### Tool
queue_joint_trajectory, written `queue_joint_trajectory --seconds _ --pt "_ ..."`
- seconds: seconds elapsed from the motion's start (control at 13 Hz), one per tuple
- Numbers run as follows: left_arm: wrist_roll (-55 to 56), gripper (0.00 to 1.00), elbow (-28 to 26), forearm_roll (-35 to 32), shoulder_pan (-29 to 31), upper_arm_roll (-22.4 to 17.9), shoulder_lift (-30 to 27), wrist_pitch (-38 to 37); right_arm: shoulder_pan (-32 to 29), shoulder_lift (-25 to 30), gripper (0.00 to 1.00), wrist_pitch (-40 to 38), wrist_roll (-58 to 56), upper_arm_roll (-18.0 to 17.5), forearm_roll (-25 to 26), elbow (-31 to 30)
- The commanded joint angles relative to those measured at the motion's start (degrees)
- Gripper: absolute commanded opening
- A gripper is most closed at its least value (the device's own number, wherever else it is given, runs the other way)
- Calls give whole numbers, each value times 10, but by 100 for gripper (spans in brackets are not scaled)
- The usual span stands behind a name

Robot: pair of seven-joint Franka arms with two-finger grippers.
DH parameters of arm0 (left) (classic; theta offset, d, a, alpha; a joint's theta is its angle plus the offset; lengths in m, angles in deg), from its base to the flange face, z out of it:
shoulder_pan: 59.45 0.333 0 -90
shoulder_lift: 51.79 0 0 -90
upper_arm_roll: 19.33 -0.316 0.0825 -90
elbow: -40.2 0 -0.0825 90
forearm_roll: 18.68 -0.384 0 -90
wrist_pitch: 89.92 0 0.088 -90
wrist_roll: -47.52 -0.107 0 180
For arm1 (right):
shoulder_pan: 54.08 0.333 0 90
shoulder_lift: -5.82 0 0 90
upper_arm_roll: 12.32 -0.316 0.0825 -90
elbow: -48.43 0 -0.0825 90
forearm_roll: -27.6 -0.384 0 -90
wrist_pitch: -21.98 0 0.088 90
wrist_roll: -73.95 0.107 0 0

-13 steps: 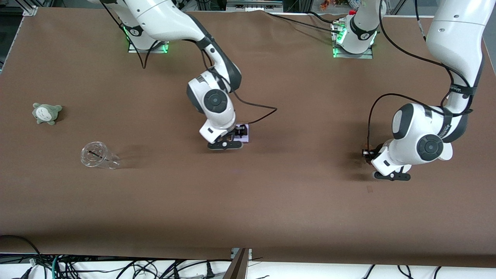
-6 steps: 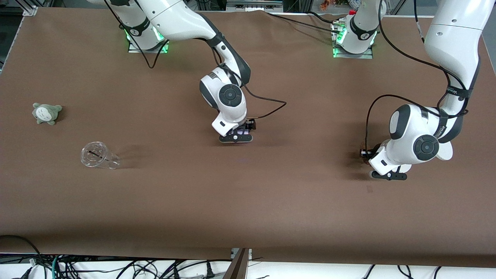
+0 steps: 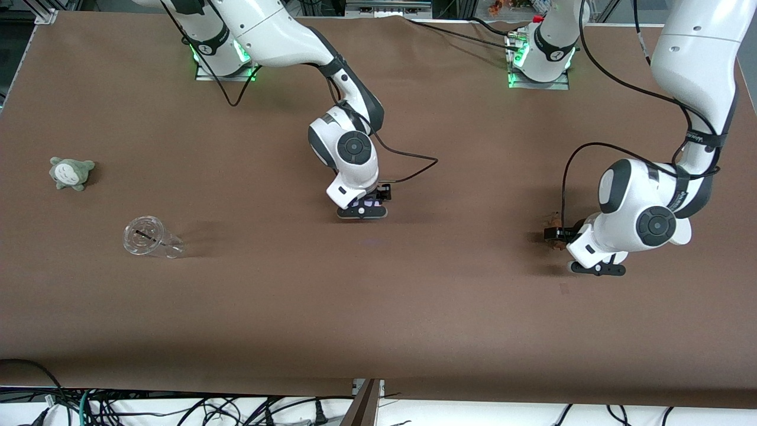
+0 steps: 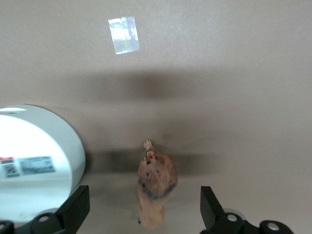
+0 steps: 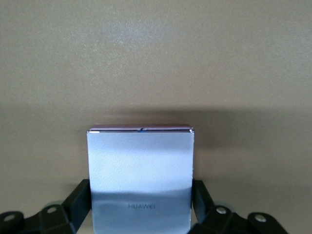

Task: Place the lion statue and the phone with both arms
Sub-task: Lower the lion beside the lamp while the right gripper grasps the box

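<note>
The lion statue, orange-brown with a darker head, stands on the table between the wide-open fingers of my left gripper and touches neither finger. In the front view it peeks out beside the left gripper, toward the middle of the table. My right gripper is shut on the sides of the pale lavender phone. It holds the phone flat and low over the middle of the table, under the right gripper. I cannot tell whether the phone touches the table.
A grey-green plush toy and a clear plastic cup on its side lie toward the right arm's end. A small pale patch marks the table ahead of the lion. The brown table stretches toward the front camera.
My right gripper has come down open over the phone, then nearly stopped to close on it. My left hand has shifted slightly and the lion now shows more beside it.
</note>
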Motion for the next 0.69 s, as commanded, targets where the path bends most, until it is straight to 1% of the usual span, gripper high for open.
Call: queue_joint_trajectory --seconds 0.0,0.15,0.31,0.46,0.62 --pt "1 100 33 -8 -4 17 -48 -93 7 -6 40 5 12 5 -5 11" --pt "1 100 50 -12 -5 26 -82 -129 5 -2 38 5 9 7 -5 11" --pt "1 100 88 -5 -5 37 -101 -188 -7 4 38 -1 -4 13 -4 23" --pt "0 100 164 -5 -5 54 -104 -268 -50 15 38 -20 -20 13 2 26" --pt "-4 100 232 -3 -5 65 -105 -329 -100 27 38 -60 -75 14 1 33"
